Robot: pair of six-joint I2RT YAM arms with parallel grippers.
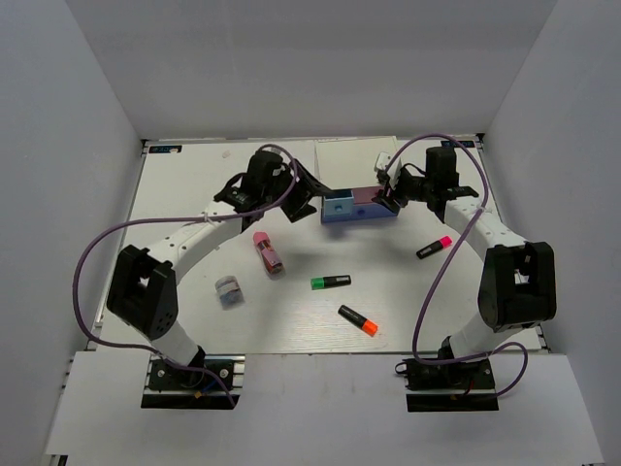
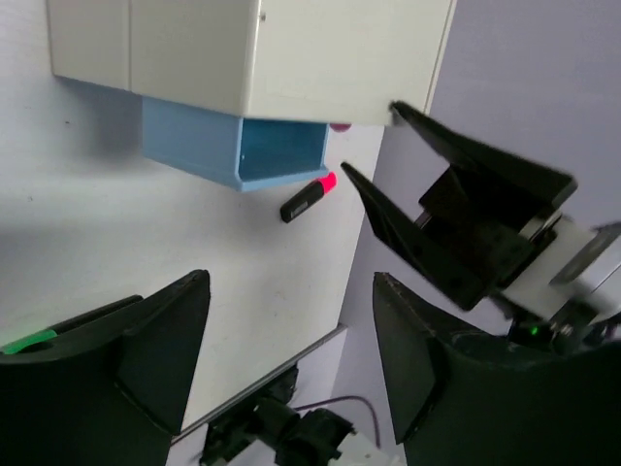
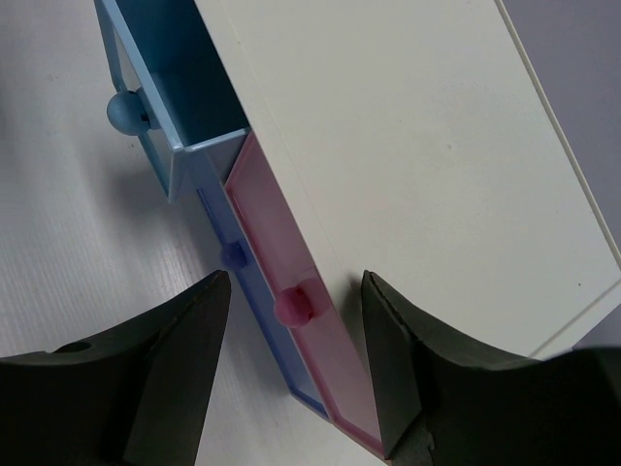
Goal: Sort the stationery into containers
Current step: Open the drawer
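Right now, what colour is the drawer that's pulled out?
The pulled-out drawer is light blue, clearest in the right wrist view.

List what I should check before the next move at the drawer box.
1. Light-blue plastic drawer pulled out: ok.
2. Pink plastic drawer open: not ok, it is shut.
3. Right fingers open, one on either side of the pink round knob: ok.
4. Left fingers open and empty: ok.
5. Pink-capped black highlighter stowed: not ok, it lies on the white table.
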